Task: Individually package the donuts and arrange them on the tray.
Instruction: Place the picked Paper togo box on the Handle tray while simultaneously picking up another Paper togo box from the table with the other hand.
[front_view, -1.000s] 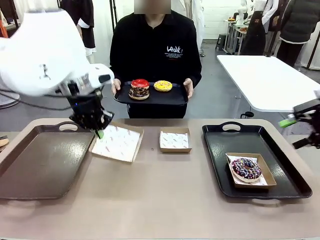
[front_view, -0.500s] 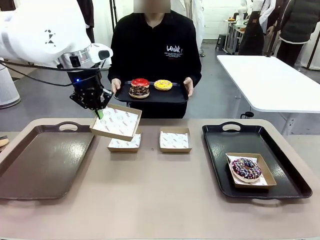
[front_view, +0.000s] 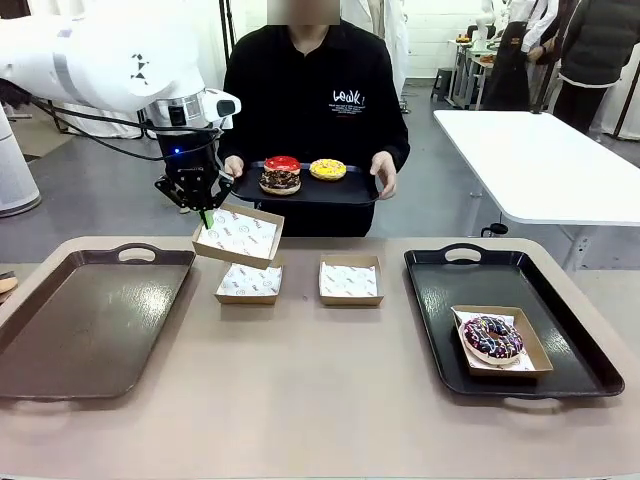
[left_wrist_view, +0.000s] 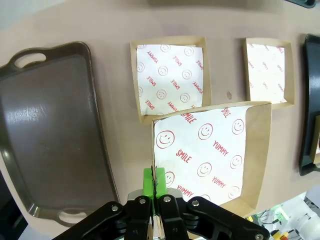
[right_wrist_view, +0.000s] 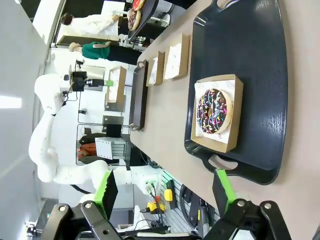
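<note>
The left gripper (front_view: 207, 214) pinches a box (front_view: 240, 235) by its wall, the box hanging right of its fingers; beyond them a person (front_view: 310, 100) holds a tray (front_view: 345, 192) bearing a red donut (front_view: 280, 166) and a yellow donut (front_view: 327, 169). The right gripper (right_wrist_view: 164, 180) gapes wide and empty; a sprinkled donut (right_wrist_view: 215, 111) lies ahead of its fingers.

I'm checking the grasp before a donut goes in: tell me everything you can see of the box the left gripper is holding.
The held box is a shallow brown cardboard tray lined with white paper printed with red smiley faces, SMILE and YUMMY. It is empty. The left gripper pinches its wall near one corner between green pads. It hangs tilted above the table, over another lined box and apart from it.
</note>
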